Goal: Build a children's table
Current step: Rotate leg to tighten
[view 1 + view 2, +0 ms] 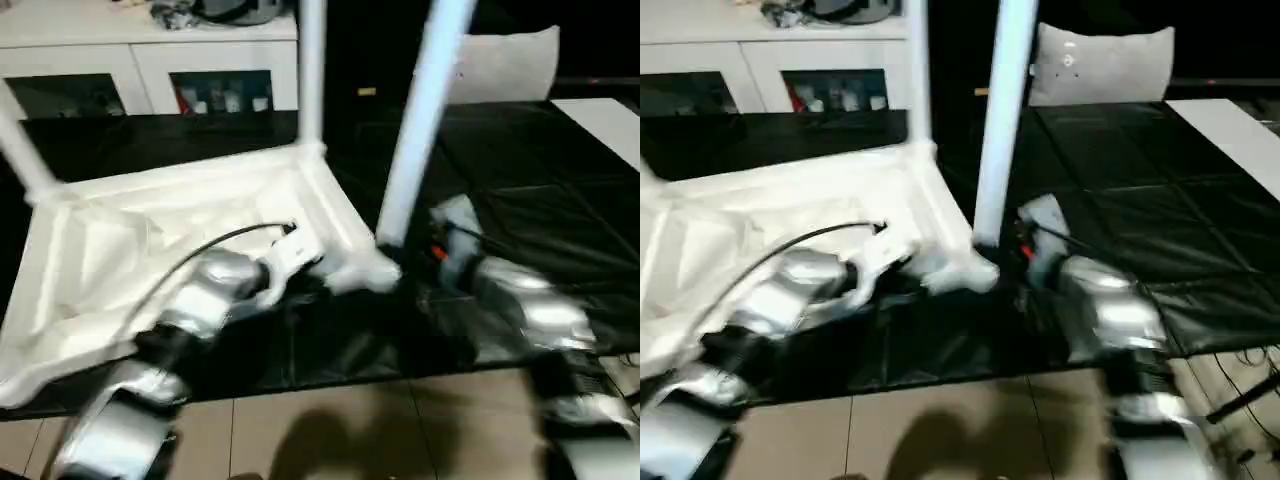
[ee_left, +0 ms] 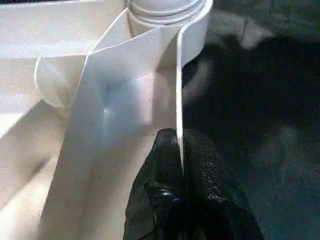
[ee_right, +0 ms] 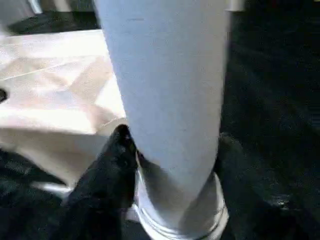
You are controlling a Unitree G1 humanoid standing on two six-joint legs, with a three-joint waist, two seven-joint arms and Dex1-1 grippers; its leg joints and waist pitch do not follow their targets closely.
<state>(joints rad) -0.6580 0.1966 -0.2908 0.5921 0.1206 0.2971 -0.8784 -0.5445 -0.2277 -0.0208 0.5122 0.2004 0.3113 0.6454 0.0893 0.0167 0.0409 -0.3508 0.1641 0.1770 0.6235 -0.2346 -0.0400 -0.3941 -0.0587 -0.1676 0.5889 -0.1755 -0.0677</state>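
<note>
Tan floor tiles (image 1: 330,420), then black mat (image 1: 520,210), white cabinet (image 1: 150,60) behind.

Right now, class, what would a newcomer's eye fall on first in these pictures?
The white table, lying upside down on the black mat, with legs standing up from its corners. At the near corner the right gripper has its black fingers on either side of one leg, near its base. The left gripper pinches the table's thin rim beside that corner.
</note>
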